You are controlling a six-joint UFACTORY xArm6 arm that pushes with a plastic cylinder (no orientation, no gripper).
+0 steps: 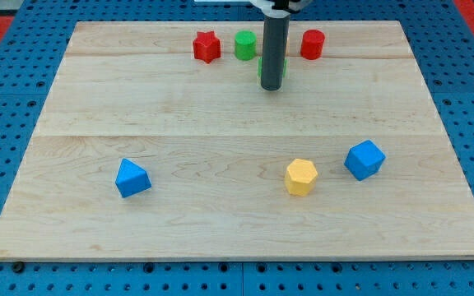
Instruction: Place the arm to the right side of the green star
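Standing near the view's top centre of the pale wooden board (220, 107), my tip (272, 88) ends a straight dark rod that carries no jaws and holds nothing. Green star-shaped block (261, 68): directly behind the rod, only slivers showing at either side, so contact cannot be judged. Green cylinder block (245, 45): just up-left of the tip. Red star-shaped block (206, 47): farther left. Red cylinder block (312, 44): up-right of the tip. Yellow hexagonal block (301, 177): well below, slightly right. Blue angular block (364, 159): below-right, near the yellow one. Blue wedge-like block (132, 178): far below-left.
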